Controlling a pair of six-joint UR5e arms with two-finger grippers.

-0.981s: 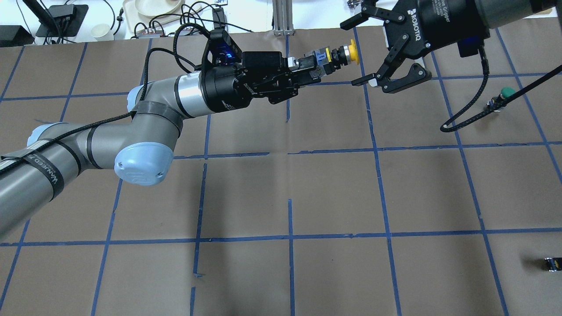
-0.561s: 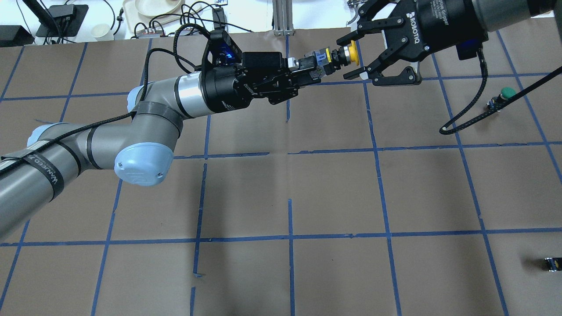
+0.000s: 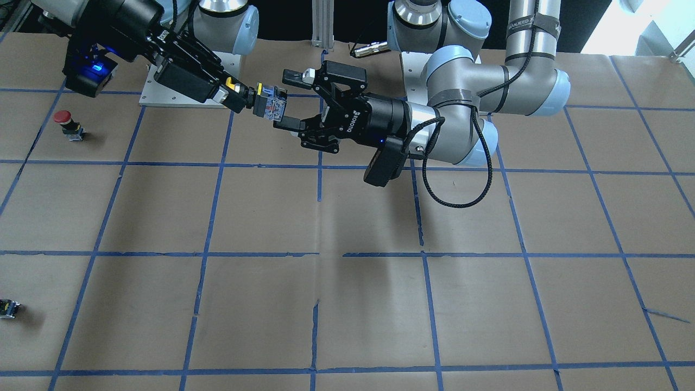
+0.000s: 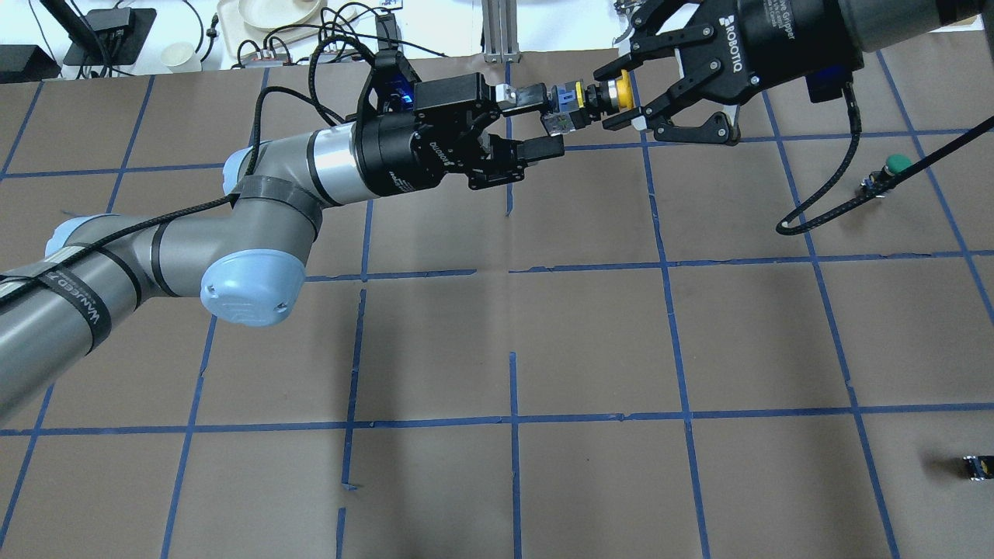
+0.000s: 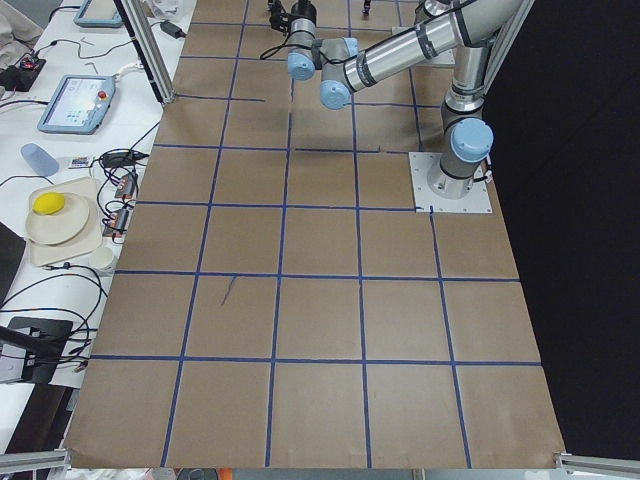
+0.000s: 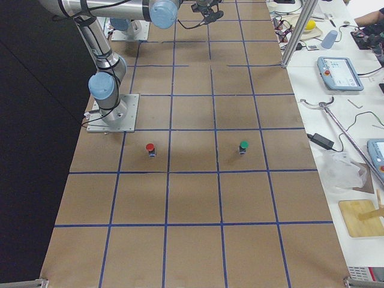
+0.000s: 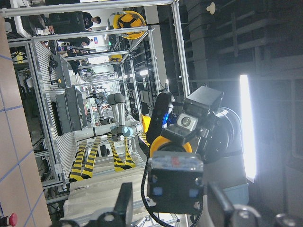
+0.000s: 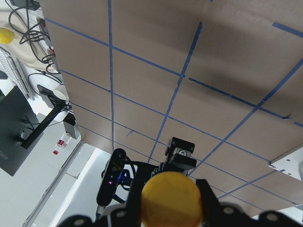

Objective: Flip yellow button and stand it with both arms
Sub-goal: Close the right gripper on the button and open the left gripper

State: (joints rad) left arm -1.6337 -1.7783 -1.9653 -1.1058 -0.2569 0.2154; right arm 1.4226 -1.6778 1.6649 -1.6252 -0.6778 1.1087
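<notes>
Yellow button (image 4: pixel 578 98): off the table (image 4: pixel 590 341), in mid-air betw. both grippers, over far part of taped grid in overhead view. Axis approx. horizontal. Yellow cap toward R gripper; grey/black contact body w/ blue and yellow markings toward L gripper.

R gripper (image 4: pixel 619 97): jaws clamped on the cap, one finger each side. Same in R wrist view: cap sits betw. the fingers (image 8: pixel 209 202), no gap visible.

L gripper (image 4: pixel 546 122): jaws spread, gripping nothing. Fingertips flank the contact body, one toward far edge, one toward near edge in overhead view. L wrist view: body centred betw. the fingers (image 7: pixel 125 204); clear gap on that view's left side. On the other side, touching or apart: cannot tell.

L wrist approx. level, R wrist tilted well downward, grippers pointed at each other along button axis.

Elsewhere on table, on robot's R side, well apart from the grippers:
- red-cap button (image 3: pixel 64 118), upright, cap up.
- green-cap button (image 4: pixel 898 163), upright, just beside R arm cable loop (image 4: pixel 823 203).
</notes>
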